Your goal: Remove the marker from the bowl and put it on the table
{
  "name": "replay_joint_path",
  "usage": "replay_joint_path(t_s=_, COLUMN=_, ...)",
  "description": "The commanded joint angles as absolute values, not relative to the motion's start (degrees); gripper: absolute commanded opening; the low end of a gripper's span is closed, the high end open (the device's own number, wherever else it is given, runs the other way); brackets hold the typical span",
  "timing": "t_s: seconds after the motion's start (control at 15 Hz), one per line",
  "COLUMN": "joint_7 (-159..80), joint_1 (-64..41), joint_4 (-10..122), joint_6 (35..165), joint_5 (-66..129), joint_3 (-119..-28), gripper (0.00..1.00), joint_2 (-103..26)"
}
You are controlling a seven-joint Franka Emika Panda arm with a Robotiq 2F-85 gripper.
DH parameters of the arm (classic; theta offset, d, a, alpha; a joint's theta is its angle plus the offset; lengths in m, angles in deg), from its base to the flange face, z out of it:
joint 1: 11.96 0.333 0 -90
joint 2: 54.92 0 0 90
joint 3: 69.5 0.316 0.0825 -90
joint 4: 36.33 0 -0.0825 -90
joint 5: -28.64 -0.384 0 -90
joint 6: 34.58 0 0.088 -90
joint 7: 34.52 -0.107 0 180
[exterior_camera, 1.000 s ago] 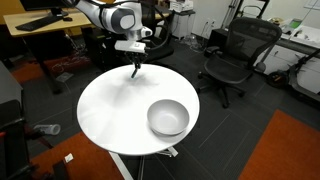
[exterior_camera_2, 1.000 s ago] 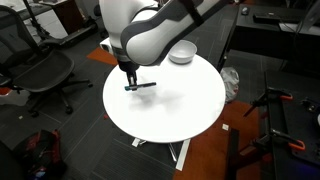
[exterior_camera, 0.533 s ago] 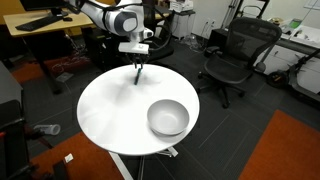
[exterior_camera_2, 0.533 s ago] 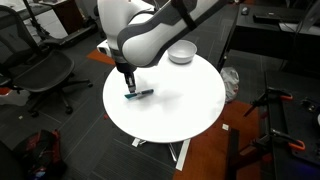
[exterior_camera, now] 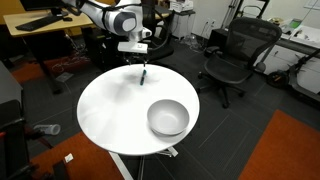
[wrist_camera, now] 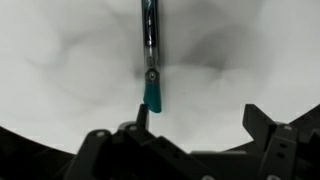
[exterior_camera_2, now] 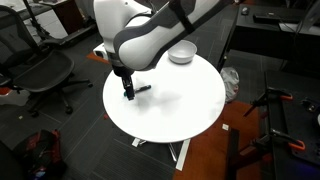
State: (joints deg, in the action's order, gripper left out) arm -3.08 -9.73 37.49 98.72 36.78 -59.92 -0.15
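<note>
While the gripper [wrist_camera: 198,118] gapes open, the marker [wrist_camera: 149,55] seemingly lies flat, teal end toward it

Marker [wrist_camera: 150,50] on table [exterior_camera: 105,115] near rim, beside pincer [exterior_camera_2: 127,88]; bowl [exterior_camera: 168,118] on table, well apart.

Marker [wrist_camera: 149,40]: dark barrel, teal-blue end
Bowl [exterior_camera: 168,130]: white
Table [exterior_camera: 110,105]: plain white
Floor [exterior_camera: 240,140]: dark grey, orange patch

Black office chair [exterior_camera: 238,52], wooden desk [exterior_camera: 40,27], orange carpet patch [exterior_camera: 292,150] — second black chair [exterior_camera_2: 45,68] on dark grey floor [exterior_camera_2: 90,140].
</note>
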Motion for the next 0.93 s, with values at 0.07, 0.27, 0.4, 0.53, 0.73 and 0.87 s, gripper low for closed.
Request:
replay_joint_path(t_s=0.07, joint_7=-2.26, joint_1=-9.19, joint_4=35.47, joint_6=96.82, joint_5=36.55, joint_3=-59.19, gripper=1.0, joint_2=0.61)
replay_joint_path(t_s=0.27, joint_7=-2.69, joint_1=-9.18, joint_4=35.08, joint_6=97.02, joint_5=36.32, joint_3=-59.3, gripper=1.0, joint_2=0.46)
replay_joint_path(t_s=0.4, joint_7=-2.77, joint_1=-9.52, joint_4=34.47, joint_6=97.08, joint_5=36.0, joint_3=-59.27, gripper=1.0, joint_2=0.28)
replay_joint_path(t_s=0.53, joint_7=-2.22, joint_1=-10.26, joint_4=33.12, joint_6=96.61, joint_5=35.75, joint_3=-59.38, gripper=1.0, joint_2=0.29)
replay_joint_path(t_s=0.73, joint_7=-1.97, joint_1=-11.27, joint_4=31.12, joint_6=95.47, joint_5=35.7, joint_3=-59.92, gripper=1.0, joint_2=0.49)
replay_joint_path(t_s=0.87, joint_7=-1.68, joint_1=-12.15, joint_4=30.1, joint_6=94.21, joint_5=35.53, joint_3=-60.08, gripper=1.0, joint_2=0.43)
